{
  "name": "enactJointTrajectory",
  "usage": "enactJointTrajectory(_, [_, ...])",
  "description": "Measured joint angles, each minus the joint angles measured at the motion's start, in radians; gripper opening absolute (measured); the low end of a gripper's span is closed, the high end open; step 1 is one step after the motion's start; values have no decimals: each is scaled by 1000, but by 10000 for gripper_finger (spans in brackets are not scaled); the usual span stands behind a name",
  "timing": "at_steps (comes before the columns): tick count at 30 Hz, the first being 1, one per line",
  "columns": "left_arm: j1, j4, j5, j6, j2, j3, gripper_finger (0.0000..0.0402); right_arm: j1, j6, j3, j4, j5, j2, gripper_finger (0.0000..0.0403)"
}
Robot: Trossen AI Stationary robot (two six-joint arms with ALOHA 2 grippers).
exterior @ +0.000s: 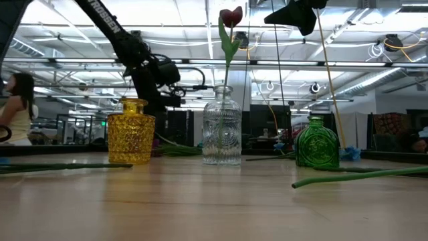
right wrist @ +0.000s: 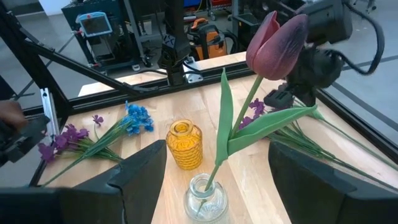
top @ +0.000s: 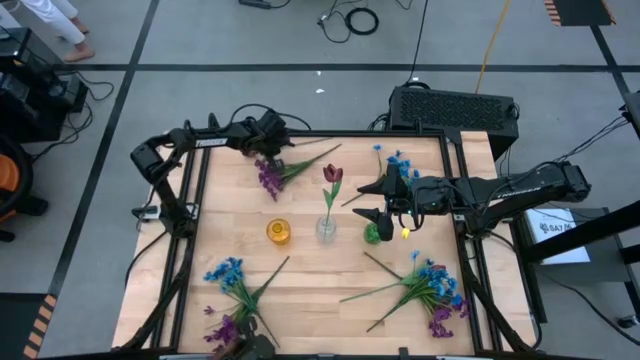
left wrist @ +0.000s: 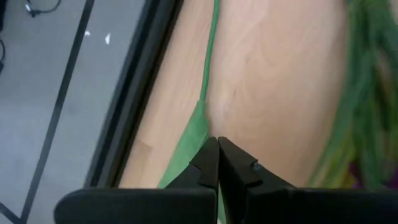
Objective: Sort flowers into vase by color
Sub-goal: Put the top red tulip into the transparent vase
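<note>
A dark red tulip stands with its stem in the clear glass vase, between a yellow vase and a green vase. A purple flower lies on the table at the far left, its green stem pointing right. My left gripper is right beside it, shut, its tips at a green leaf. My right gripper hangs open to the right of the clear vase, above the green one, with nothing between its fingers. My left gripper comes from above, slanting down, with its fingertips closed at the wide lower end of a green leaf on a separate stem beside the purple flower. The fingers themselves hide the spot, so I cannot tell if the leaf is pinched. The stem runs on away from the tips.
Blue flowers lie at the far right. Mixed blue and purple bunches lie at the near left and near right. Dark rails frame the table. A person sits beyond it.
</note>
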Motion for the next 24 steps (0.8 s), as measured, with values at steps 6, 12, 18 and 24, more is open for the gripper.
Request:
enactJointTrajectory(6, [17,55,-1,76,-6,0,5,0,23,0,0,0,0,274])
enactJointTrajectory(12, [69,66,125,168,5,1,63,0,22,0,-5,0,0,274])
enactJointTrajectory(18, [93,56,178,244,9,1,125,0,-1,0,-7,0,0,274])
enactJointTrajectory(24, [105,57,175,292,53,2,130,0,-3,0,-10,0,0,274])
